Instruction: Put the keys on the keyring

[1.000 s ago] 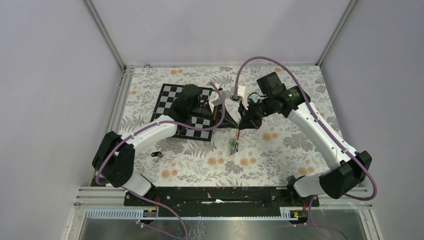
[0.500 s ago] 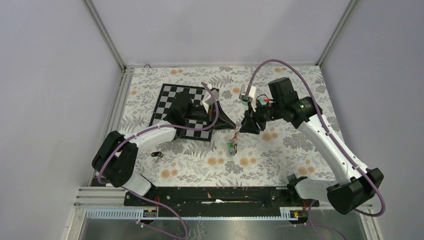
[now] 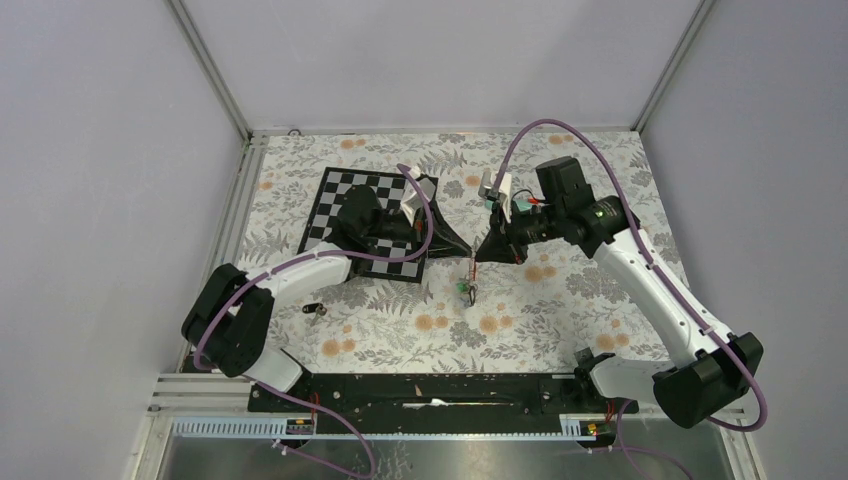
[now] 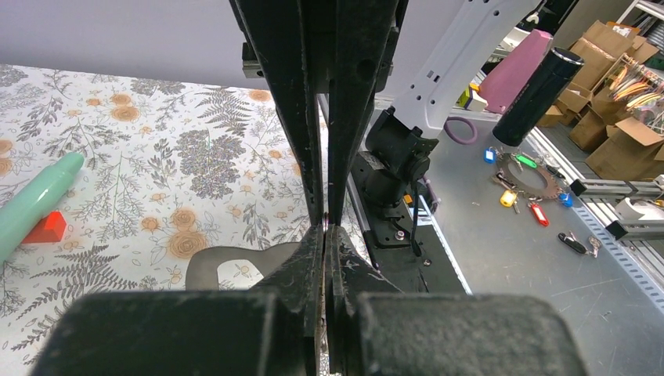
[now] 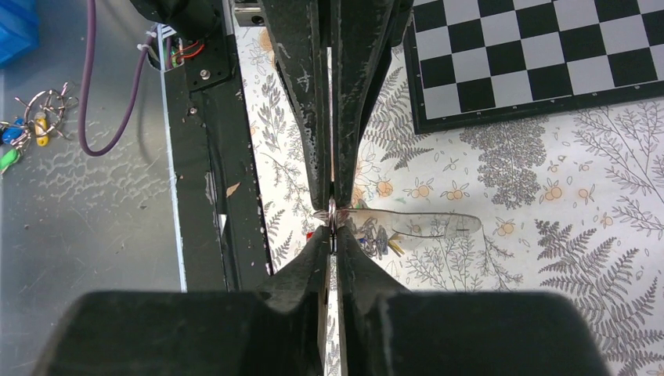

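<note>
Above table centre, the right gripper (image 5: 332,229) is clamped on the keyring (image 5: 331,213), a thin wire. The keys (image 3: 467,291) dangle from it well above the floral cloth (image 3: 560,300). Jaws of the left gripper (image 4: 325,235) are pressed together, tips near the right's; whether anything is pinched between them cannot be resolved.

Judged step: ring held up for threading. Next move calls for fetching the loose key (image 3: 315,309), well apart on the cloth by the left arm, and feeding it onto the wire.

Count: one keyring, one hanging bunch (number unresolved), one loose key.
</note>
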Robot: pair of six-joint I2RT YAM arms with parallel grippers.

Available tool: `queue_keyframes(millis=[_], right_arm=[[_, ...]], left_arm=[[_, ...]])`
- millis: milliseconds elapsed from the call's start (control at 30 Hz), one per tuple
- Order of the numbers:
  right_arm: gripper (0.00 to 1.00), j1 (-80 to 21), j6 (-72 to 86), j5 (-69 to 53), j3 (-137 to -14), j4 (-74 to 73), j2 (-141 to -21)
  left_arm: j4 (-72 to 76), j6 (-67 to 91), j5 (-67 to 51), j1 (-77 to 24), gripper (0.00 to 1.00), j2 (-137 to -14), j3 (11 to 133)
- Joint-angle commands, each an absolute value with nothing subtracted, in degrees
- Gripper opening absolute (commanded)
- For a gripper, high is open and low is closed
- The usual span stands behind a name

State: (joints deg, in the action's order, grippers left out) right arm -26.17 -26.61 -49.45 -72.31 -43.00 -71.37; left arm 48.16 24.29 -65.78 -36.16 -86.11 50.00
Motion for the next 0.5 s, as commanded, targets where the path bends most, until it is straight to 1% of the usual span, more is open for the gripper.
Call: queue_keyframes(millis=[0, 133, 467], right_arm=[[0.07, -25.7, -26.5, -51.8, -71.2, -41.8, -71.2], [0.00, -25.7, -26.5, -52.1, -70.1, -41.3, -71.0], [0.00, -25.7, -25.6, -54.5, -67.8, -39.0, -71.4]], left_arm=[[53.8, 24.8, -67.0, -35.9, 0.00, -83.1, 49.4], [57.2, 27.0, -66.9, -35.9, 0.00, -83.2, 49.0], [64.2, 32.0, -65.6, -35.9, 0.00, -83.8, 47.5]])
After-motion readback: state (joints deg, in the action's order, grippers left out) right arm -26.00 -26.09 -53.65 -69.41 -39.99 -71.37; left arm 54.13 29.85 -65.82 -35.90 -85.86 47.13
